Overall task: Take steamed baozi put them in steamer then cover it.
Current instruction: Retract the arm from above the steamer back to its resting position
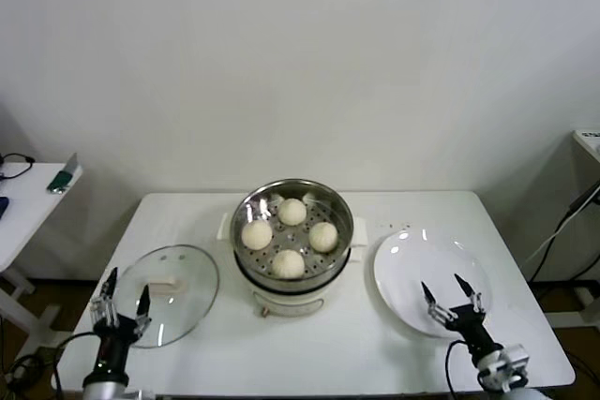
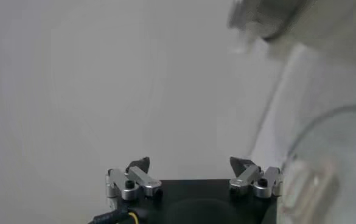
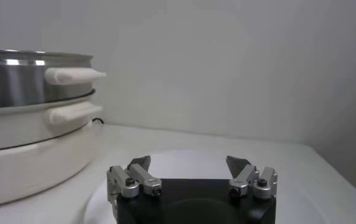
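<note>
Several cream-white steamed baozi point(image 1: 289, 263) lie in the shiny steel steamer point(image 1: 251, 205), which stands on its white pot base at the table's centre. The cover point(image 1: 192, 280), a clear glass lid with a white handle, lies flat on the table to the steamer's left. My left gripper point(image 1: 123, 298) hovers open over the lid's near-left edge, holding nothing. My right gripper point(image 1: 452, 293) is open and empty over the near part of the white plate point(image 1: 408, 259). The right wrist view shows the steamer point(image 3: 25, 76) from the side, past the right gripper point(image 3: 188, 162). The left gripper point(image 2: 190, 163) stands open in its wrist view.
The white plate lies right of the steamer with nothing on it. A side table point(image 1: 28, 199) with small items stands at far left. The white wall rises behind the table's far edge. The table's front edge runs under both wrists.
</note>
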Robot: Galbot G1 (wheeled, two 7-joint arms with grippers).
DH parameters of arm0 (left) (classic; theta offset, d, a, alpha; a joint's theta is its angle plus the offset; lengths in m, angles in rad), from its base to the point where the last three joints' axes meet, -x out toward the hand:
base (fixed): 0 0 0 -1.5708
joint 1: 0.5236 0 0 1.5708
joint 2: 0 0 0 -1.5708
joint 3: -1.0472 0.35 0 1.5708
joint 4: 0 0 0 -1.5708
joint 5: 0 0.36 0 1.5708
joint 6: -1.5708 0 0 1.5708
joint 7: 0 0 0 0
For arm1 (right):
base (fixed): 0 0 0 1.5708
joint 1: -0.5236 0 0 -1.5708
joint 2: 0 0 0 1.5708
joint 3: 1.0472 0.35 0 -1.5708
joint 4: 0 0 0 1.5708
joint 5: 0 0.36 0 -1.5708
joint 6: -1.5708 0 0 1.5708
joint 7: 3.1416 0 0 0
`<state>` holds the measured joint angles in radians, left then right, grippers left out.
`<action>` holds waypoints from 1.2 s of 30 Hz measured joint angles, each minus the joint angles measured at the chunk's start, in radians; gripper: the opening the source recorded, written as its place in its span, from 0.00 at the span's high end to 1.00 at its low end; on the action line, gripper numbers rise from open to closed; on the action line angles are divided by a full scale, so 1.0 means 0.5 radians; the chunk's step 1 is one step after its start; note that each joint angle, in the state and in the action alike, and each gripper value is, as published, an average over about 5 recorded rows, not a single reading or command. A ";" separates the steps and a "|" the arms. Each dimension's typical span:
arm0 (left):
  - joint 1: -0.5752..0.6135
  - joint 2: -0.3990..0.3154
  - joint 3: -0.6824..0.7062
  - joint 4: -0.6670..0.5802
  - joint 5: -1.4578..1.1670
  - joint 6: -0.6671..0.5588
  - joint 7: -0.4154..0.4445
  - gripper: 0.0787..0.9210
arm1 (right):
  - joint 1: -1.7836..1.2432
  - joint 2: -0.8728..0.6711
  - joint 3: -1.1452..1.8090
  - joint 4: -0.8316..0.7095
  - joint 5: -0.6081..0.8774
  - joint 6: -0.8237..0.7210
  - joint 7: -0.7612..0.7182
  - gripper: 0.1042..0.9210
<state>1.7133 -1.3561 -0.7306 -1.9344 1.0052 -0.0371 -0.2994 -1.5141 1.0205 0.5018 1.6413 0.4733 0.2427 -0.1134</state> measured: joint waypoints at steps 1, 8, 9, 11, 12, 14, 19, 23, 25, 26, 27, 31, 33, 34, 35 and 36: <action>-0.006 -0.001 0.003 0.032 0.082 0.009 -0.018 0.12 | -0.013 0.016 0.008 0.000 -0.007 0.013 0.001 0.12; -0.105 -0.013 0.026 0.264 0.498 0.049 -0.113 0.12 | -0.092 0.083 0.058 0.013 -0.038 0.076 0.015 0.12; -0.125 -0.012 0.028 0.297 0.539 0.052 -0.122 0.12 | -0.101 0.090 0.066 0.016 -0.040 0.082 0.017 0.12; -0.168 -0.010 0.032 0.365 0.607 0.058 -0.137 0.12 | -0.119 0.107 0.082 0.022 -0.042 0.093 0.019 0.12; -0.190 -0.008 0.034 0.399 0.637 0.060 -0.143 0.12 | -0.128 0.115 0.089 0.024 -0.043 0.097 0.019 0.12; -0.236 -0.002 0.035 0.466 0.688 0.067 -0.152 0.12 | -0.144 0.131 0.101 0.027 -0.046 0.106 0.019 0.12; -0.353 0.020 0.048 0.614 0.776 0.080 -0.163 0.12 | -0.173 0.165 0.121 0.026 -0.060 0.120 0.019 0.12; -0.445 0.035 0.064 0.714 0.815 0.087 -0.169 0.12 | -0.188 0.188 0.133 0.026 -0.070 0.129 0.019 0.12; -0.489 0.041 0.070 0.760 0.832 0.087 -0.173 0.12 | -0.194 0.198 0.139 0.028 -0.073 0.131 0.019 0.12; -0.511 0.044 0.073 0.783 0.840 0.087 -0.175 0.12 | -0.198 0.203 0.143 0.030 -0.074 0.132 0.019 0.12; -0.533 0.047 0.076 0.806 0.848 0.086 -0.177 0.12 | -0.202 0.208 0.147 0.033 -0.074 0.132 0.019 0.12; -0.617 0.063 0.087 0.900 0.873 0.081 -0.185 0.12 | -0.215 0.226 0.164 0.052 -0.077 0.133 0.019 0.12; -0.654 0.068 0.090 0.945 0.881 0.077 -0.189 0.12 | -0.218 0.235 0.171 0.061 -0.078 0.133 0.019 0.12; -0.670 0.070 0.091 0.966 0.884 0.075 -0.191 0.12 | -0.220 0.239 0.174 0.066 -0.079 0.133 0.019 0.12; -0.686 0.071 0.092 0.987 0.887 0.072 -0.193 0.12 | -0.221 0.244 0.177 0.071 -0.079 0.133 0.019 0.12; -0.701 0.072 0.093 1.007 0.890 0.070 -0.194 0.12 | -0.222 0.248 0.179 0.076 -0.079 0.132 0.019 0.12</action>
<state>1.3628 -1.3202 -0.6840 -1.4311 1.4502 -0.0018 -0.3966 -1.6249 1.1446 0.5913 1.6791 0.4337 0.3090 -0.1038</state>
